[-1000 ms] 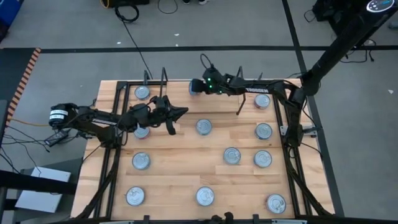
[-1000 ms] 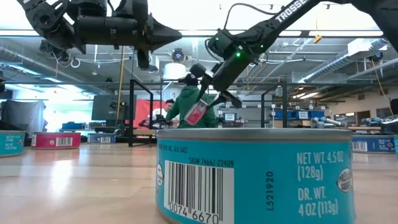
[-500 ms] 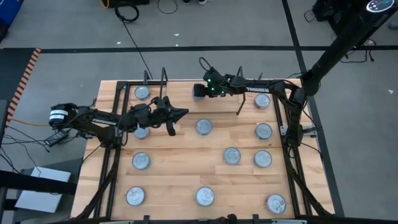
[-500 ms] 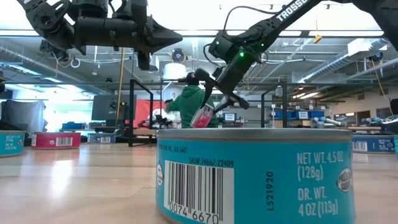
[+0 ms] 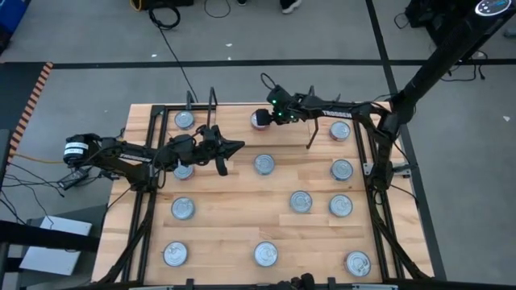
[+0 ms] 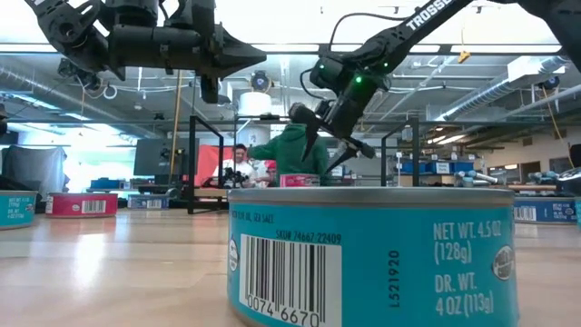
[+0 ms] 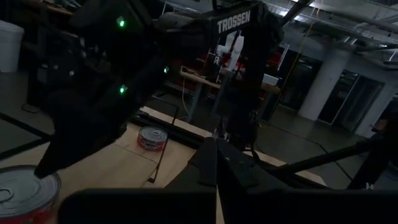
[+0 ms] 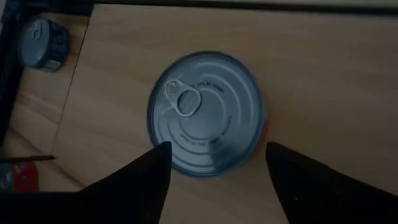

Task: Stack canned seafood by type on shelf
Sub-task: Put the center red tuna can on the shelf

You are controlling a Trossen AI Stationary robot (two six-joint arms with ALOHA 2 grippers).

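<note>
Change: red-sided flat round tin with a silver ring-pull lid now sits flat on the narrow light-wood shelf board; a second ago it hung tilted between the right gripper's fingers above that board.
Right gripper: you see its two dark fingers spread apart above the tin, clear of it. A second ago they were clamped on it.
Left gripper: fingers together, holding nothing, poised above the tabletop left of centre, unchanged over the last second.
Meaning for the task: judge this placement as complete; the released tin starts or joins the red group at the board's middle. Roughly a dozen tins remain spread on the large wooden tabletop.
Location of other tins: one silver-lidded tin lies at the far left end by the thin black wire upright; a blue-labelled tin stands close to the low camera.
Materials: tins are rigid stamped metal with ridged glossy lids and paper-look side labels; board and tabletop are smooth pale planks.
</note>
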